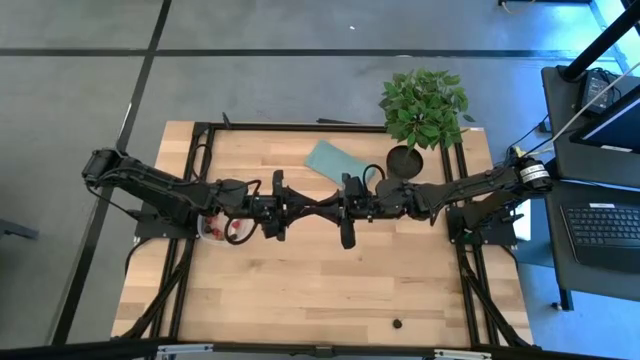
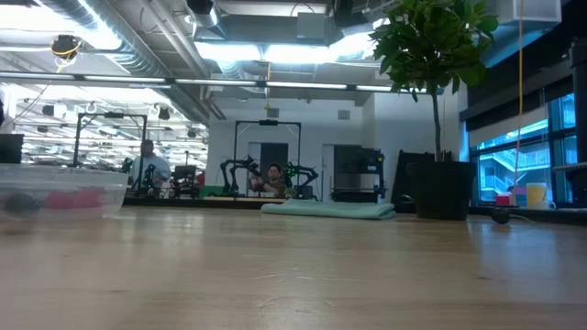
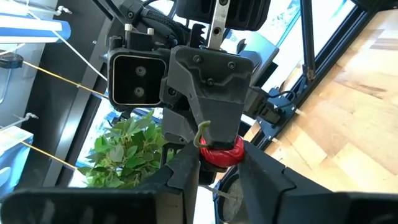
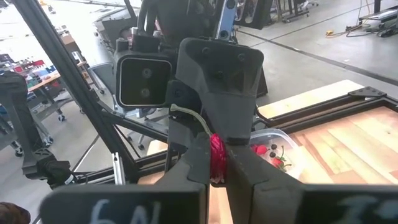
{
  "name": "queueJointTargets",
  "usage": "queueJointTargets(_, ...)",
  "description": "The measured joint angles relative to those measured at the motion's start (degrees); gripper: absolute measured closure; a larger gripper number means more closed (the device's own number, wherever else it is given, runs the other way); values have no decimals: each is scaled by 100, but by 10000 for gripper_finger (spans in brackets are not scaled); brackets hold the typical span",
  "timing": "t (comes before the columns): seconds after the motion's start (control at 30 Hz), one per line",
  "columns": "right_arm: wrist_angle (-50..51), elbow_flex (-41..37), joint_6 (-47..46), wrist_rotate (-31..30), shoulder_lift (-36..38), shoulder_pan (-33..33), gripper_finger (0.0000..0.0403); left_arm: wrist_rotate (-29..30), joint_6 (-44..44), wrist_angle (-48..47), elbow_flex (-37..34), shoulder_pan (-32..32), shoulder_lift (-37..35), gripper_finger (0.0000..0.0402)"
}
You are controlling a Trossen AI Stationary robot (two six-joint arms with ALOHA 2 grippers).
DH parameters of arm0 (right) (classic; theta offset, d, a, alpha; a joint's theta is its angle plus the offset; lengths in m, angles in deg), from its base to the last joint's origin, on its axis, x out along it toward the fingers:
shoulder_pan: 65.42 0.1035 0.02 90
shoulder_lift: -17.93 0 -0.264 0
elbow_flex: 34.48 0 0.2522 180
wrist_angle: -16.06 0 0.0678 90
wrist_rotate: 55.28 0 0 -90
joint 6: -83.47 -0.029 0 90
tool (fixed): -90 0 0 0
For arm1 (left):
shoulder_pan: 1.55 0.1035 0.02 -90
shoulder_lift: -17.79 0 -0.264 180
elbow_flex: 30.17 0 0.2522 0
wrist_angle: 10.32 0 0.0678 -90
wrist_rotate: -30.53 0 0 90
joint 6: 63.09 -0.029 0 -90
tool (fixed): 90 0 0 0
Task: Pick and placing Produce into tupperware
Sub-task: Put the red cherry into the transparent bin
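At the high view's centre, the shut right gripper (image 1: 327, 209) and narrowing left gripper (image 1: 315, 209) both pinch a red pepper (image 3: 221, 152) mid-handover; next, the right should release, then the left carries it to the tupperware (image 1: 214, 227) at mid-left.

Grey floor (image 1: 300, 80) crossed by dark lines, wooden table (image 1: 320, 300), potted plant (image 1: 424, 103) at far corner, laptop (image 1: 608, 228) on side desk, ceiling lights (image 2: 275, 53), windows (image 2: 514, 151), people seated (image 2: 147, 165) far behind

Wooden table (image 1: 330, 290) below my pincers. On it: tupperware (image 1: 215, 227) under my left arm; teal pad (image 1: 335, 162), potted plant (image 1: 405, 160) beyond them.
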Motion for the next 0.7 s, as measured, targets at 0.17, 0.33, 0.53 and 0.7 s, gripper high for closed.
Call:
queueJointTargets(0.17,7,0,-26,0,-2,0,375,7,4,-2,0,0,0,305)
queueJointTargets(0.33,22,0,-76,4,1,0,332,22,35,-3,0,0,0,316)
queueJointTargets(0.53,28,0,-157,24,-1,2,273,31,40,-13,-2,0,0,319)
queueJointTargets(0.7,44,0,-175,-29,-2,-7,246,-41,22,10,-2,-9,0,320)
